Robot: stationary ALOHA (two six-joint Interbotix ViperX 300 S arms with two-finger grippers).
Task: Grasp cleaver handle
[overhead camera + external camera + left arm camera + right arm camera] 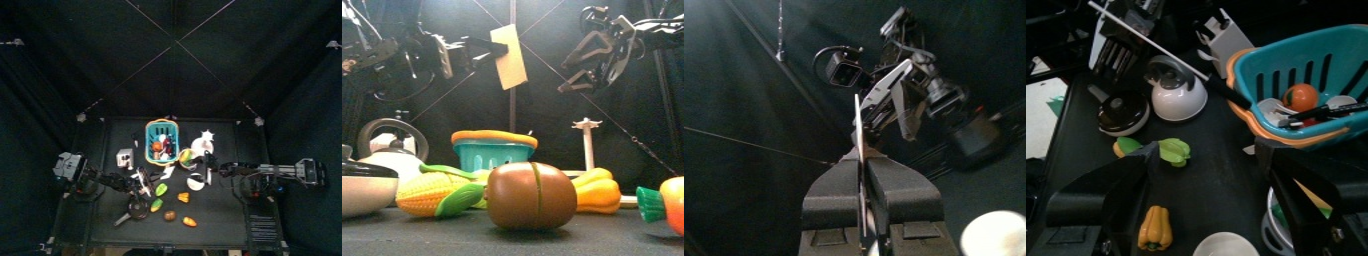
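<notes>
Top: cleaver (168, 176) raised mid-desk, nearer left gripper (144, 180).
Front: blade (508, 57) hanging upright, long axis vertical; right gripper (589, 62) beside it, fingers wide apart.
Left wrist: fingers (838, 195) clamped on cleaver.
Right wrist: handle discernible.

Between your right gripper (591, 62) fingers and the cleaver (509, 57) held up by the left gripper (446, 55) the air is free, while under the fingers white bowls crowd the table (422, 235).
</notes>
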